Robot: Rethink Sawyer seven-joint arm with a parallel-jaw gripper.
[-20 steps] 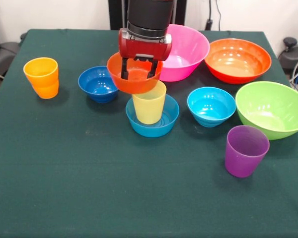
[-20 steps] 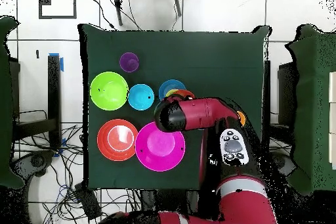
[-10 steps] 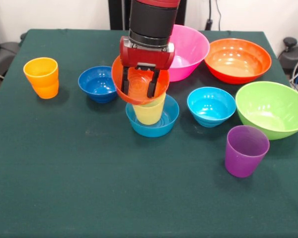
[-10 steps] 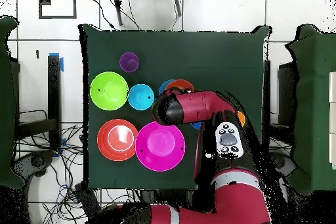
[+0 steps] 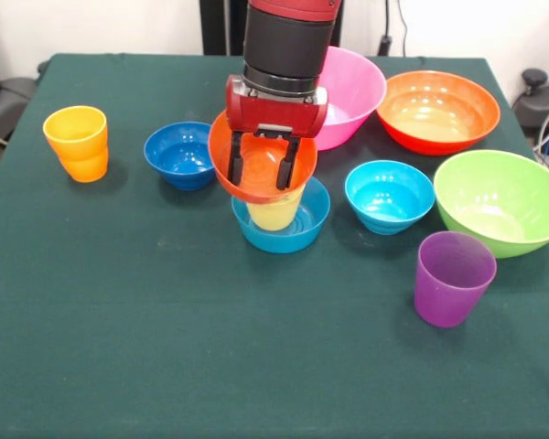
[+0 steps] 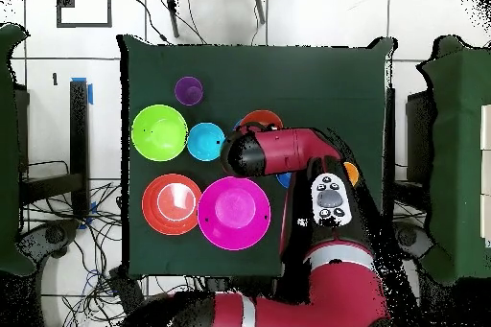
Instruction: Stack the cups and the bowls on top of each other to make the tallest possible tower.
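yellow cup (image 5: 274,212): upper part hidden behind the small orange-red bowl (image 5: 256,169) in the front view; whether bowl and cup rim touch cannot be told; not visible from overhead.
mid-blue bowl (image 5: 297,233): its inside partly covered by the cup; from overhead hidden under the arm.
small orange-red bowl, overhead (image 6: 261,118): a good part of it shows past the arm.
dark blue bowl (image 6: 284,179): mostly under the arm from overhead.
orange cup (image 6: 352,173): only an edge shows there.
pink bowl (image 5: 352,87): left side hidden behind the arm (image 5: 288,37).
arm: cut off by the top edge in the front view.
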